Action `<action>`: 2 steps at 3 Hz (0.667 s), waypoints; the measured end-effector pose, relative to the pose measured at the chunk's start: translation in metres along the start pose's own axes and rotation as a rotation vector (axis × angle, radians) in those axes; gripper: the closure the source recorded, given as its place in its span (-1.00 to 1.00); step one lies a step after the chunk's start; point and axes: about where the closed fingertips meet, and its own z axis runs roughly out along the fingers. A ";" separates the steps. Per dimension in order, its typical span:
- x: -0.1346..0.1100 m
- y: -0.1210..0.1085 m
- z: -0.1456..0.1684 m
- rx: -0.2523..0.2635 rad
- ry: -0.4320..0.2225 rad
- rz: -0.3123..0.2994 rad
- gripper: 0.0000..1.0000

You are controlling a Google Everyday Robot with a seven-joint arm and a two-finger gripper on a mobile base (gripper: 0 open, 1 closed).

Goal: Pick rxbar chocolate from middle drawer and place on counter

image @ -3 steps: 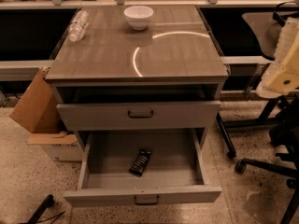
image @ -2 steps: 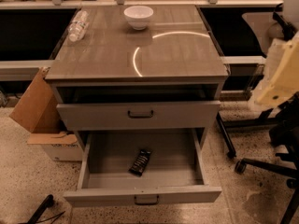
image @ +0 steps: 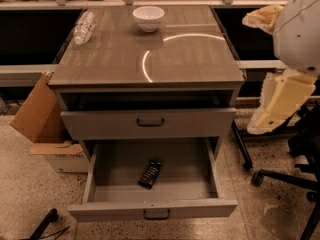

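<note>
The rxbar chocolate [image: 150, 174] is a small black bar lying flat on the floor of the middle drawer [image: 152, 209], near its centre. The drawer is pulled fully out and holds nothing else. The drawer above it [image: 148, 122] stands slightly out. The counter [image: 150, 49] is the glossy wood-grain top with a bright curved reflection. My gripper [image: 278, 102] shows as white and cream parts at the right edge. It is beside the cabinet's right side, higher than the counter top, well above and right of the bar, touching nothing.
A white bowl [image: 148, 18] stands at the counter's back middle. A clear plastic bottle [image: 83, 27] lies at its back left. A cardboard box [image: 42, 129] stands on the floor left of the cabinet. Office chair legs and casters [image: 270, 174] are at the right.
The arm has come further into view from the right edge and now looms larger. The view has not shifted. The bar and drawers have not moved.
</note>
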 end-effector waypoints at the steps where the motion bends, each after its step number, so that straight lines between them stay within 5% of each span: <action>1: 0.004 -0.004 0.026 -0.015 -0.016 -0.007 -1.00; 2: 0.012 -0.006 0.065 -0.069 -0.028 -0.015 -1.00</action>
